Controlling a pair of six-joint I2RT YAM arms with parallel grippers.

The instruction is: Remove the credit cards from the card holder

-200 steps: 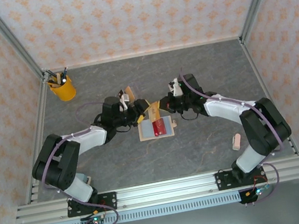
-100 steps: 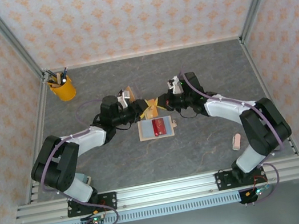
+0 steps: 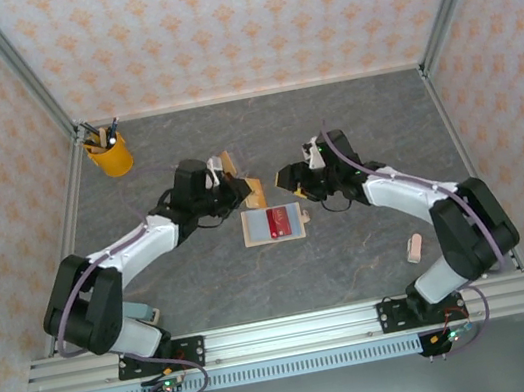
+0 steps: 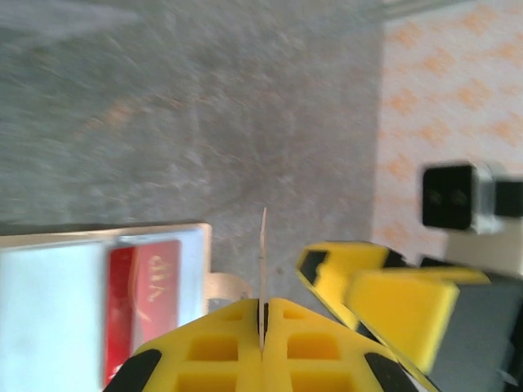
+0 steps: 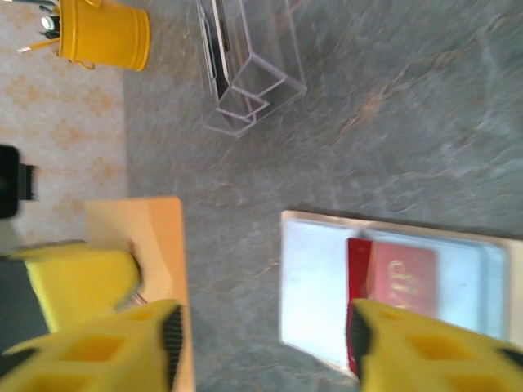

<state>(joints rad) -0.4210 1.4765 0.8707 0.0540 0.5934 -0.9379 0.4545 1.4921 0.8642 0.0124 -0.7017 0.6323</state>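
Reach favours your parted right end effector [image 3: 285,180], just above the red card [image 5: 400,278] in the card holder [image 5: 315,278]; the left end effector [image 4: 263,314] is clamped on a tan card [image 5: 155,237].

Bright, even diffuse light, faint soft shadows, top view sharp, both wrist views blurred

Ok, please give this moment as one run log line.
left jaws: shut on tan card | right jaws: open | card holder: open, red card inside

Open card holder [image 3: 257,228] lies flat, red card [image 3: 280,220] inside; tan card [image 3: 255,193] beyond.
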